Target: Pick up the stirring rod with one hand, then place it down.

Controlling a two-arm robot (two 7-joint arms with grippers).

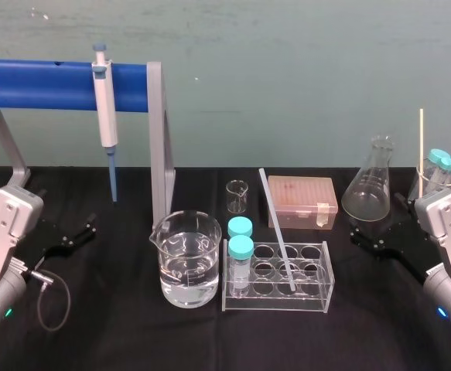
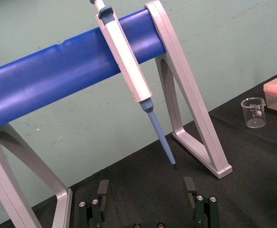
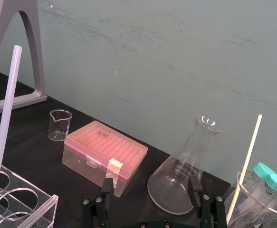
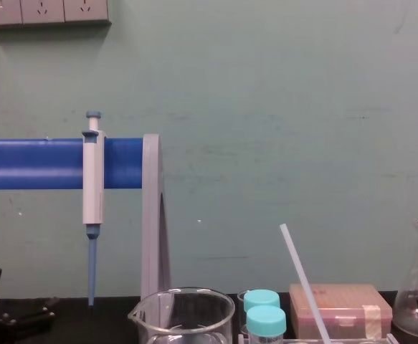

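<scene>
The stirring rod (image 1: 275,224) is a thin translucent white rod. It leans in a clear tube rack (image 1: 318,297) at the table's middle, its top tilted back and to the left; it also shows in the right wrist view (image 3: 5,123) and the chest view (image 4: 303,279). My right gripper (image 1: 368,232) rests low at the right of the table, in front of the conical flask and well to the right of the rod. It is open (image 3: 151,186), with nothing between the fingers. My left gripper (image 1: 82,232) sits parked at the left, under the blue stand, and is also open (image 2: 146,187).
Two teal-capped vials (image 1: 240,251) stand in the rack beside a beaker of water (image 1: 185,259). Behind are a small beaker (image 1: 237,195), a pink tip box (image 1: 302,201) and a conical flask (image 1: 372,182). A pipette (image 1: 105,116) hangs on the blue stand. At far right, a beaker (image 1: 442,174) holds capped tubes and a cream stick.
</scene>
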